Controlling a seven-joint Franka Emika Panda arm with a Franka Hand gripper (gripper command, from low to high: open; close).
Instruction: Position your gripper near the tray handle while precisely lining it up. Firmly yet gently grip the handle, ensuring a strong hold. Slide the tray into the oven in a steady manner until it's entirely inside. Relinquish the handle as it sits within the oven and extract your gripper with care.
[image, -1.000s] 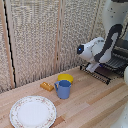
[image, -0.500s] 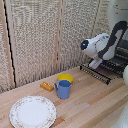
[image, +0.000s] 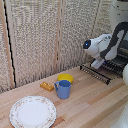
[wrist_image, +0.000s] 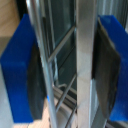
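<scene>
My gripper hangs at the outer edge of the tray, a dark wire rack sticking out of the oven at the exterior view's right. In the wrist view the two blue fingers stand close together on either side of the tray handle, a shiny metal rail that runs between them close to one dark pad. A thinner bar lies near the other pad. The jaws are closed on the rail. Most of the oven is hidden behind the arm.
A blue mug stands beside a yellow bowl mid-table, with a small orange block close by. A round patterned plate lies at the front on the exterior view's left. A slatted screen backs the wooden table.
The arm has shifted slightly toward the exterior view's right and up, bringing the gripped tray with it. The mug and plate have not moved.
</scene>
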